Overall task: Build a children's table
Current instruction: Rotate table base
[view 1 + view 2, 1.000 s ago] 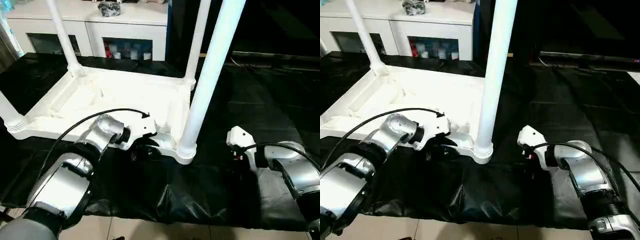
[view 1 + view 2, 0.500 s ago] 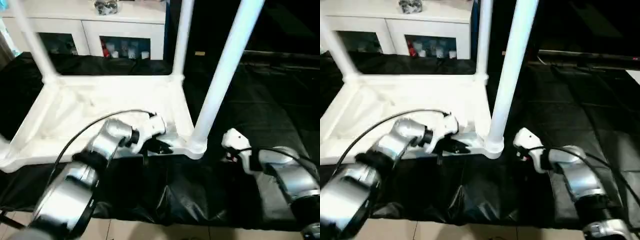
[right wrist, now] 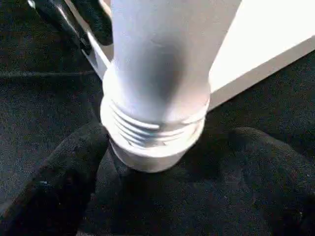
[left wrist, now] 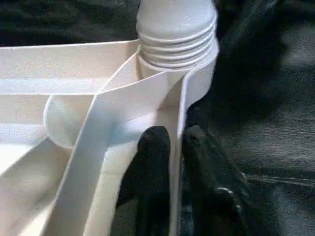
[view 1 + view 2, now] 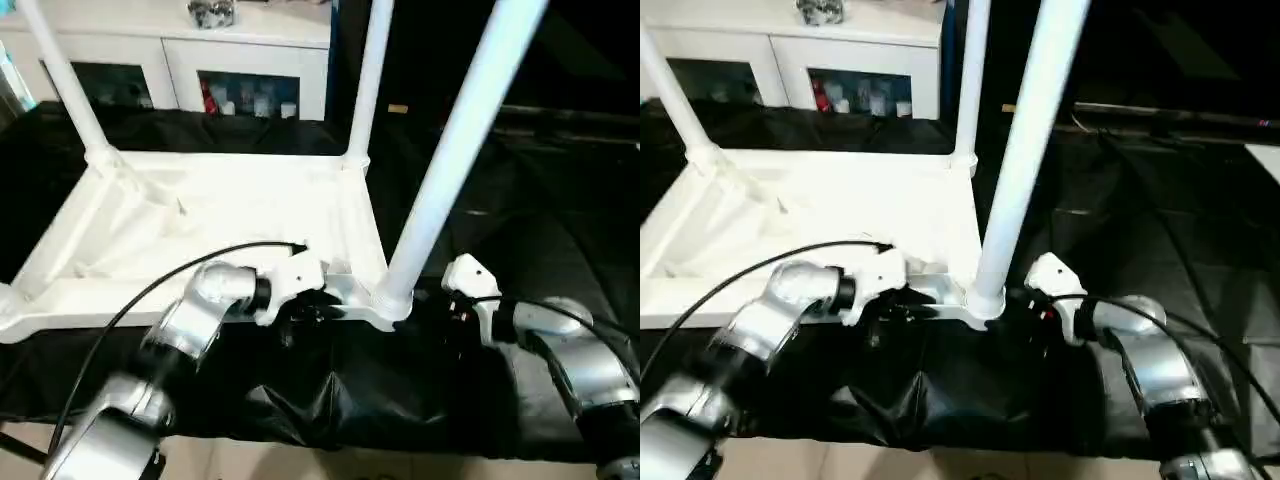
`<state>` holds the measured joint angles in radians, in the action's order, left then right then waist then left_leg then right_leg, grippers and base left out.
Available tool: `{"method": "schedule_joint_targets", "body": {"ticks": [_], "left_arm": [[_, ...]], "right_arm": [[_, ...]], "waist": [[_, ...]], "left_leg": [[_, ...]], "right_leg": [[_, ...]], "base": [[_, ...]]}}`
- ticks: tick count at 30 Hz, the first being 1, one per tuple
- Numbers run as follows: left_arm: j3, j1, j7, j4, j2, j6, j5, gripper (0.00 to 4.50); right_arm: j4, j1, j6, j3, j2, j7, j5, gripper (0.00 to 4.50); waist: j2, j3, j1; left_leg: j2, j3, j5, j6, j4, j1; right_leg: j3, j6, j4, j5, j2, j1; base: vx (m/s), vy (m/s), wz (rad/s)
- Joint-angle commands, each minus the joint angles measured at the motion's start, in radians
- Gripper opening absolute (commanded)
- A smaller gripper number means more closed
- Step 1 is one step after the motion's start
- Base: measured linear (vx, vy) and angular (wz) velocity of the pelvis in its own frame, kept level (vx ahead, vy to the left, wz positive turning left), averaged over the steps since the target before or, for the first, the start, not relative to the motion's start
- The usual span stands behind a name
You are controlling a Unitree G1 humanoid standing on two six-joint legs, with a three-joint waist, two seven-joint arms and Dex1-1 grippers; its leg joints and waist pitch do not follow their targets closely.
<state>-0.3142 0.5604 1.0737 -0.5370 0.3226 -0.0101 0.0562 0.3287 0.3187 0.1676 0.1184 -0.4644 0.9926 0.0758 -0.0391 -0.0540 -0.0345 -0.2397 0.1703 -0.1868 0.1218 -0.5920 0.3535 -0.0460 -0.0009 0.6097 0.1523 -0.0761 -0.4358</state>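
The children's table (image 5: 200,210) lies upside down on the black cloth, its white legs pointing up. The near right leg (image 5: 460,150) stands in its corner socket (image 5: 390,300). My left gripper (image 5: 312,310) is shut on the tabletop's near side wall just beside that socket. In the left wrist view one finger (image 4: 152,162) presses the wall's inner face and the other finger (image 4: 206,172) its outer face. My right gripper (image 5: 435,300) is open. Its fingers (image 3: 59,182) stand on either side of the socket's base (image 3: 157,132), close to it.
A white cabinet (image 5: 250,60) with glass doors stands behind the black-draped work table (image 5: 560,200). Two more legs (image 5: 370,80) rise at the far corners. The work table's front edge and the floor (image 5: 300,465) are close below my arms.
The camera has shifted. My right gripper has come in from the right and now straddles the near right corner socket. My left gripper stays on the side wall.
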Motion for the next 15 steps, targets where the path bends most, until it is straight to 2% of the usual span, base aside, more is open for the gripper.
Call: {"method": "schedule_joint_targets", "body": {"ticks": [1, 2, 3, 4, 5, 6, 7, 8, 9, 10, 11, 12, 13, 14, 15], "left_arm": [[0.012, -0.015, -0.010, 0.017, 0.019, 0.009, 0.012, 0.79], [0.023, -0.048, -0.008, 0.052, 0.042, 0.024, 0.006, 0.79], [0.029, -0.063, -0.002, 0.071, 0.050, 0.040, -0.004, 0.79], [0.030, -0.064, -0.001, 0.073, 0.051, 0.042, -0.005, 0.79], [0.037, -0.075, 0.000, 0.085, 0.061, 0.035, -0.009, 0.79], [0.037, -0.065, 0.016, 0.075, 0.077, 0.024, -0.011, 0.79], [0.036, -0.046, 0.028, 0.046, 0.082, 0.016, -0.016, 0.79], [0.028, -0.025, 0.040, 0.019, 0.086, 0.013, -0.011, 1.10], [0.024, -0.014, 0.045, 0.003, 0.089, 0.010, -0.009, 1.10], [0.025, -0.010, 0.048, 0.000, 0.088, 0.012, -0.010, 1.14], [0.039, 0.025, 0.085, -0.019, 0.079, 0.037, -0.044, 1.26], [0.043, 0.032, 0.094, -0.020, 0.076, 0.038, -0.054, 1.42], [0.044, 0.035, 0.099, -0.020, 0.074, 0.036, -0.057, 1.42], [0.037, 0.050, 0.112, -0.045, 0.061, 0.033, -0.057, 1.54], [0.032, 0.047, 0.111, -0.043, 0.053, 0.039, -0.055, 1.54]], "right_arm": [[-0.020, -0.002, 0.007, -0.018, 0.004, -0.016, 0.014, 4.50], [-0.039, -0.009, 0.011, -0.005, 0.023, -0.028, 0.014, 4.50], [-0.050, -0.012, 0.015, -0.001, 0.032, -0.032, 0.018, 4.50], [-0.051, -0.012, 0.015, -0.001, 0.033, -0.033, 0.019, 4.50], [-0.064, -0.014, 0.023, 0.003, 0.042, -0.043, 0.020, 4.50], [-0.074, -0.005, 0.030, 0.009, 0.047, -0.042, 0.027, 4.50], [-0.063, 0.006, 0.026, 0.008, 0.051, -0.041, 0.030, 4.50], [-0.046, 0.013, 0.017, 0.005, 0.053, -0.041, 0.030, 4.50], [-0.035, 0.018, 0.013, 0.003, 0.054, -0.043, 0.029, 4.50], [-0.034, 0.020, 0.014, 0.004, 0.054, -0.042, 0.028, 4.50], [-0.044, 0.023, 0.027, 0.010, 0.040, -0.021, 0.030, 4.50], [-0.055, 0.018, 0.028, 0.008, 0.034, -0.018, 0.031, 4.50], [-0.063, 0.013, 0.027, 0.007, 0.030, -0.018, 0.031, 4.50], [-0.056, 0.015, 0.025, 0.000, 0.025, -0.005, 0.041, 4.50], [-0.066, 0.002, 0.026, -0.003, 0.017, -0.013, 0.035, 4.50]], "waist": [[-0.011, 0.067, -0.004], [-0.018, 0.066, -0.005], [-0.015, 0.065, -0.005], [-0.014, 0.063, -0.004], [-0.022, 0.062, -0.005], [-0.022, 0.061, -0.004], [-0.005, 0.060, -0.006], [-0.008, 0.059, -0.003], [-0.005, 0.059, -0.004], [-0.007, 0.062, -0.006], [0.055, 0.062, -0.010], [0.031, 0.062, -0.003], [0.016, 0.067, -0.009], [0.016, 0.067, -0.011], [0.047, 0.063, -0.005]], "left_leg": [[0.022, 0.018, -0.255, -0.058, 0.065, 0.010], [0.022, 0.018, -0.266, -0.056, 0.064, 0.009], [0.021, 0.015, -0.262, -0.052, 0.066, 0.012], [0.020, 0.015, -0.262, -0.049, 0.068, 0.011], [0.021, 0.015, -0.269, -0.050, 0.067, 0.008], [0.021, 0.016, -0.271, -0.049, 0.068, 0.007], [0.020, 0.014, -0.284, -0.043, 0.070, 0.002], [0.021, 0.014, -0.300, -0.037, 0.071, 0.002], [0.023, 0.014, -0.309, -0.036, 0.072, 0.000], [0.022, 0.014, -0.313, -0.031, 0.071, -0.003], [0.022, 0.011, -0.327, -0.012, 0.073, -0.012], [0.022, 0.015, -0.335, -0.014, 0.072, -0.009], [0.026, 0.013, -0.318, -0.015, 0.069, -0.001], [0.026, 0.015, -0.307, -0.021, 0.068, -0.003], [0.030, 0.019, -0.330, -0.025, 0.066, -0.006]], "right_leg": [[0.018, -0.155, -0.083, 0.356, -0.027, 0.064], [0.018, -0.142, -0.087, 0.401, -0.029, 0.062], [0.019, -0.138, -0.084, 0.406, -0.031, 0.065], [0.019, -0.127, -0.086, 0.426, -0.032, 0.061], [0.018, -0.116, -0.088, 0.456, -0.030, 0.057], [0.019, -0.111, -0.090, 0.465, -0.030, 0.056], [0.020, -0.109, -0.092, 0.468, -0.030, 0.050], [0.019, -0.109, -0.094, 0.466, -0.027, 0.050], [0.018, -0.107, -0.097, 0.472, -0.025, 0.048], [0.020, -0.116, -0.093, 0.447, -0.028, 0.049], [0.024, -0.144, -0.091, 0.382, -0.026, 0.046], [0.022, -0.156, -0.095, 0.347, -0.022, 0.049], [0.022, -0.180, -0.079, 0.295, -0.021, 0.064], [0.024, -0.189, -0.077, 0.277, -0.022, 0.062], [0.025, -0.205, -0.090, 0.261, -0.019, 0.060]], "base": [[0.000, 0.000, 0.00], [0.000, 0.000, 0.00], [0.000, 0.000, 0.00], [0.000, 0.000, 0.00], [0.000, 0.000, 0.00], [0.000, 0.000, 0.00], [0.000, 0.000, 0.00], [0.000, 0.000, 0.00], [0.000, 0.000, 0.00], [0.000, 0.000, 0.00], [0.000, 0.000, 0.00], [0.000, 0.000, 0.00], [0.000, 0.000, 0.00], [0.000, 0.000, 0.00], [0.000, 0.000, 0.00]]}}
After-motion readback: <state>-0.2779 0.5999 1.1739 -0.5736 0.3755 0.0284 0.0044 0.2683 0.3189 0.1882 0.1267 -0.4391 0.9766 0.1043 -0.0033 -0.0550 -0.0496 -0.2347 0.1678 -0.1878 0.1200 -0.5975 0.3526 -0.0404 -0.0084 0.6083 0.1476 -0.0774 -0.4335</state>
